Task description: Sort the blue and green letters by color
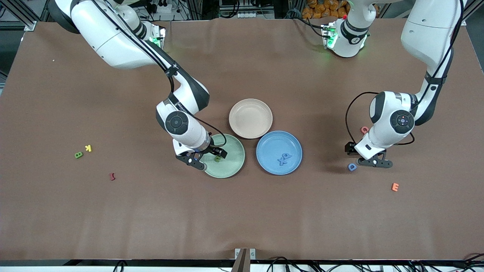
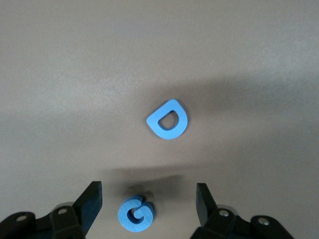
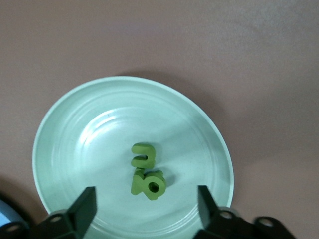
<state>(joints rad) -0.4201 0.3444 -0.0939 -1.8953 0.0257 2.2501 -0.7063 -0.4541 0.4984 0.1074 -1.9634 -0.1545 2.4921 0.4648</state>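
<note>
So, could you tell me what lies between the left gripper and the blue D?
Bare table only, the left wrist view shows; the left gripper, open, straddles a blue G, apart from the blue D.

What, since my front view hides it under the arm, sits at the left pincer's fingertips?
Observer: A blue G lies flat between the open fingers of the left pincer, touching neither.
Operator: And the green plate: one letter or more?
Observer: Two green letters lie in it, touching each other, under the open right pincer.
Operator: Does the blue D touch the G?
Observer: No, it lies apart from it.
</note>
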